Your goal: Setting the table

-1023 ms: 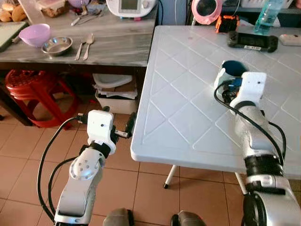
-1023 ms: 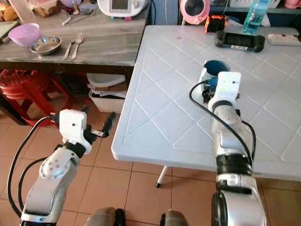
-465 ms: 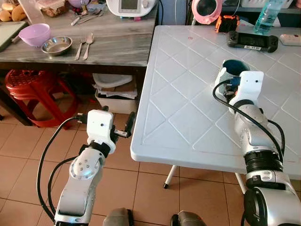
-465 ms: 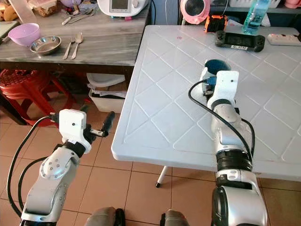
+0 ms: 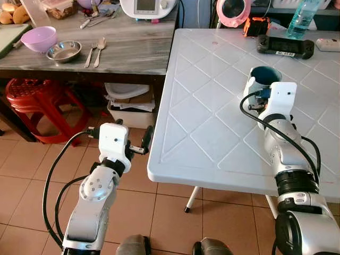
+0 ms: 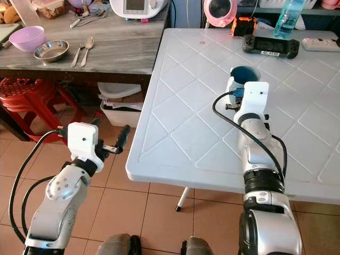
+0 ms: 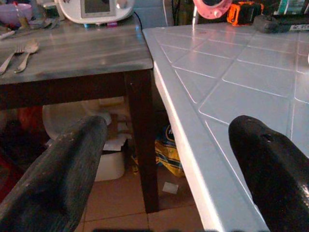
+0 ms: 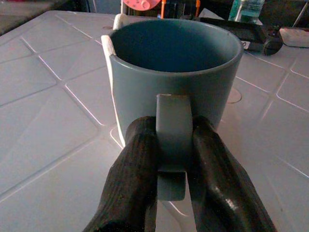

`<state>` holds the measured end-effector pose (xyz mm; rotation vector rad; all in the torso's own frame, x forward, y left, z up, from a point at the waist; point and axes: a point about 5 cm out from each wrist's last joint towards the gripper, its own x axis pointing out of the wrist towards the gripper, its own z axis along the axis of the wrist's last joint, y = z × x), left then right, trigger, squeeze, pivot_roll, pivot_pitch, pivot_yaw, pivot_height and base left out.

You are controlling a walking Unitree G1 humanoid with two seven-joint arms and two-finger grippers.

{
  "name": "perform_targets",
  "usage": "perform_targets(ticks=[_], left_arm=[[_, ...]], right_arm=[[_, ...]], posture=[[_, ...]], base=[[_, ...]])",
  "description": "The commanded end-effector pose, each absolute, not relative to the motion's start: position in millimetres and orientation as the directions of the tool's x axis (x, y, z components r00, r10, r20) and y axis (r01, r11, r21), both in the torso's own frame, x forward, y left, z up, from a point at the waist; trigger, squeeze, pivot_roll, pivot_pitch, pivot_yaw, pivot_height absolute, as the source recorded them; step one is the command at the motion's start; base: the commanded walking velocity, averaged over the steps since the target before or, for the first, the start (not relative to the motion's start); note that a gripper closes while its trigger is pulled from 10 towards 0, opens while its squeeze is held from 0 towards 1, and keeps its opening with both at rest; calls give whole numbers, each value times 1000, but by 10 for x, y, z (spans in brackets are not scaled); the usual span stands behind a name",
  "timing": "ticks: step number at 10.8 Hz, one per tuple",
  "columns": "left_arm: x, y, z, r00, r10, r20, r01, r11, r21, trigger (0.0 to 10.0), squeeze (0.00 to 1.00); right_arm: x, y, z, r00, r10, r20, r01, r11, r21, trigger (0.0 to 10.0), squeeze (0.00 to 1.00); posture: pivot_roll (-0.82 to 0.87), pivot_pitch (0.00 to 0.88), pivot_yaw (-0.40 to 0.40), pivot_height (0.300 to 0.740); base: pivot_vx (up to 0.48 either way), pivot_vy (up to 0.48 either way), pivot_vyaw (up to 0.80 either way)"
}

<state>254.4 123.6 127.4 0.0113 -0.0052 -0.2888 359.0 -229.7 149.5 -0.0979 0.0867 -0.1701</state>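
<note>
A blue mug [image 5: 264, 76] with a white patch on one side sits upright on the white table [image 5: 202, 122], right of its middle. My right gripper [image 8: 173, 126] is shut on the mug's handle [image 8: 172, 116], one black finger on each side. Whether the mug's base touches the table I cannot tell. My left gripper [image 7: 164, 183] is open and holds nothing. It hovers beside the table's near left edge [image 5: 154, 159], over the tiled floor.
A grey wooden side table [image 5: 133, 48] at the left carries a purple bowl [image 5: 40, 38], a steel bowl [image 5: 64, 51], and a fork and spoon [image 5: 95, 50]. A red stool [image 5: 32, 101] stands under it. At the white table's far edge are a black controller [image 5: 285, 45], a bottle [image 5: 303, 16] and a pink object [image 5: 234, 11].
My right wrist has drawn slightly back, and more of the mug's rim shows. The left arm has stayed in place.
</note>
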Motion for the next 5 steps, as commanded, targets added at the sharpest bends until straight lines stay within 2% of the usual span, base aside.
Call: perform_targets(ticks=[1,3,4,5], left_arm=[[2554,1256,1246,962,-275,-11,275,961,18,10000,0],[2565,1255,1223,963,-268,-10,268,963,11,10000,0],[2594,1289,1195,972,-235,-24,234,972,-5,10000,0],[2651,1334,1196,978,-209,-10,209,978,6,10000,0]], right_arm=[[3604,-2276,1482,983,-164,-87,156,983,-94,0,0],[3571,-2257,1480,985,-160,-71,156,985,-68,0,0],[3528,-2224,1529,988,-151,-14,151,988,-34,0,0],[3393,-2111,1574,993,-96,63,95,995,8,10000,0]], posture=[[64,66,67,740],[64,35,58,740],[63,1,46,740],[58,0,32,740]], base=[[0,0,0],[0,0,0],[0,0,0],[0,480,0]])
